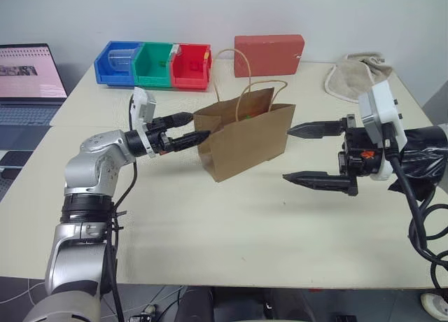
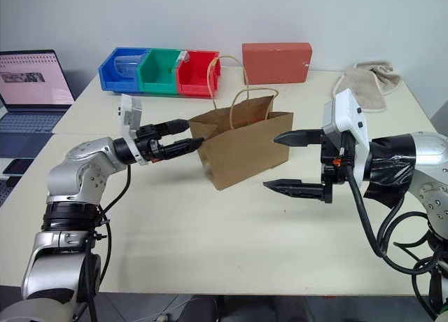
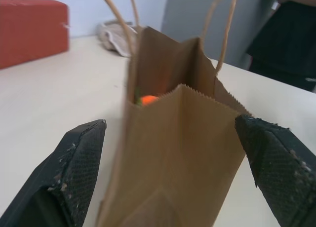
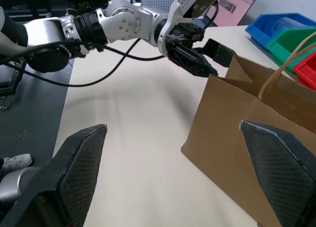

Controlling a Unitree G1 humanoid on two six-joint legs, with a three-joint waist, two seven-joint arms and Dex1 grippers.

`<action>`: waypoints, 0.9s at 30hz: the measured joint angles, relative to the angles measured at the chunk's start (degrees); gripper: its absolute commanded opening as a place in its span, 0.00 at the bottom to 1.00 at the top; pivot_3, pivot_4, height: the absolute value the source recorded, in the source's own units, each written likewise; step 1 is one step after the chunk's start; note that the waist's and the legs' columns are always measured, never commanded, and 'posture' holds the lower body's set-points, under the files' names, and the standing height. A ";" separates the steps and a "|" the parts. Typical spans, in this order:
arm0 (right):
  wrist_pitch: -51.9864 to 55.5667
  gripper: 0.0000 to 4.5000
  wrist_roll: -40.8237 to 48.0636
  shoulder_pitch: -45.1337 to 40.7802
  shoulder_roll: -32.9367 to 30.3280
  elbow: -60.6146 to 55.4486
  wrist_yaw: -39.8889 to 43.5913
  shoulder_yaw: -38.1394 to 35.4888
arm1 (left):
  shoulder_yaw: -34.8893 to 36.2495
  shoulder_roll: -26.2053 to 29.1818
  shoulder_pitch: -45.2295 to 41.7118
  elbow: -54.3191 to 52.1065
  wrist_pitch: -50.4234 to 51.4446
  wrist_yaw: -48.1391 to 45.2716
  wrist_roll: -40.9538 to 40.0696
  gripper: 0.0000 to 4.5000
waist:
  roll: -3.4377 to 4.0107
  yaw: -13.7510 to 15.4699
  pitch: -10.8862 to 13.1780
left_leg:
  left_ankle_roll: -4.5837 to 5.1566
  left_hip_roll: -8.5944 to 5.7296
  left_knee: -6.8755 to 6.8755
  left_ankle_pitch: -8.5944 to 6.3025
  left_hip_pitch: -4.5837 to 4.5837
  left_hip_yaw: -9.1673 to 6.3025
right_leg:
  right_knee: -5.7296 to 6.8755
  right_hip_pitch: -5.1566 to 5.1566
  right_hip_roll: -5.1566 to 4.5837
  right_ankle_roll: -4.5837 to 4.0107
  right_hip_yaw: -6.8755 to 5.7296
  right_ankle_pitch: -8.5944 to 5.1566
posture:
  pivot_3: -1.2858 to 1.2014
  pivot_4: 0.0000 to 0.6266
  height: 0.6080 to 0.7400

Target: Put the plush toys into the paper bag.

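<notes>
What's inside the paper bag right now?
Through the open mouth of the paper bag, the left wrist view shows a bit of something orange with a speck of green beside it. The bag's front wall covers the rest, so I can't tell whether both toys are in.

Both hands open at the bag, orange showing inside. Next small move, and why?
Probably back the left hand off the paper bag. An orange plush toy already shows inside, no toy lies on the table, and the right hand holds nothing.
</notes>
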 measured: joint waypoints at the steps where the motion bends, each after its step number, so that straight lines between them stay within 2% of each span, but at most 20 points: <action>1: 0.22 1.00 0.60 0.01 -0.16 -0.02 -0.28 -0.23 | -0.27 0.00 0.00 0.11 0.00 -0.60 0.09 0.99 | 0.00 0.00 0.00 | 0.00 0.00 0.00 0.00 0.00 0.00 | 0.00 0.00 0.00 0.00 0.00 0.00 | 0.52 0.24 1.00; 12: 2.23 1.00 5.87 1.04 -1.56 -0.64 -1.82 -2.11 | -0.62 1.31 0.51 -1.53 0.97 -2.30 0.23 0.99 | 0.00 -0.02 0.00 | 0.00 0.01 0.00 0.00 0.00 0.00 | 0.00 0.00 0.00 0.00 0.00 0.00 | 0.52 0.24 1.00; 27: 2.11 1.00 5.99 1.15 -2.44 0.35 -0.86 -1.95 | -0.18 4.73 1.09 -1.02 0.54 -6.44 0.72 0.99 | 0.00 -0.01 0.00 | 0.00 0.01 0.01 0.00 0.00 0.00 | 0.00 0.00 0.00 -0.01 0.00 -0.01 | 0.52 0.24 1.00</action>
